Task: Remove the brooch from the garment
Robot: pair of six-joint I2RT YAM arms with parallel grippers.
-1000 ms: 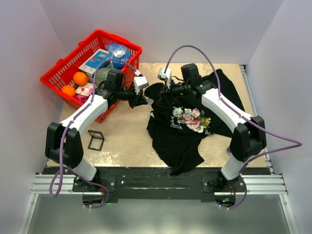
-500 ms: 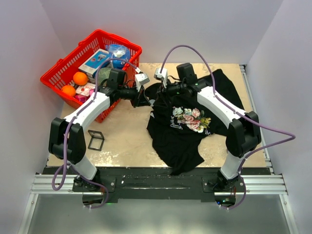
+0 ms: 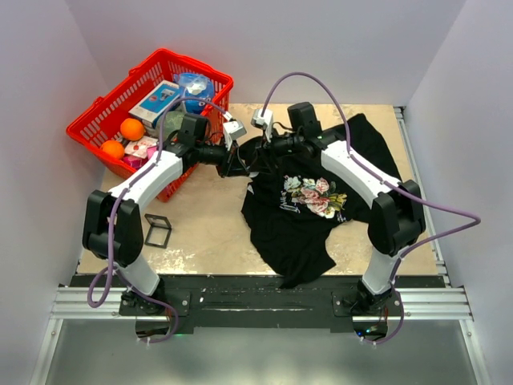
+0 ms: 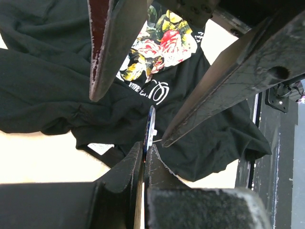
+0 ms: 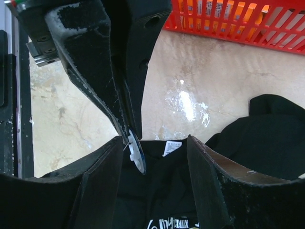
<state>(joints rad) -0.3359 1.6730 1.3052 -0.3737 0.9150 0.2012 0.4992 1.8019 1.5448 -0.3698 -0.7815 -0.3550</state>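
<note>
The left arm (image 3: 148, 183) and right arm (image 3: 353, 172) wear white shells over black joints; a purple cable (image 3: 300, 77) trails each (looping wide). Black fingers (image 5: 97, 188) look scuffed.

A red plastic basket (image 3: 96, 108) covers the ten o'clock corner of a beige tabletop (image 3: 200, 233). Inside it, one orange (image 3: 132, 128) and a second (image 3: 112, 149) lie toward the basket's seven o'clock end, beside a pink packet (image 3: 143, 148). A blue-and-white box (image 3: 156, 100) sits mid-basket, with a round blue-and-white container (image 3: 192, 88) at its two o'clock. A small black square frame (image 3: 157, 231) lies flat at the table's eight o'clock, apart from the basket.
</note>
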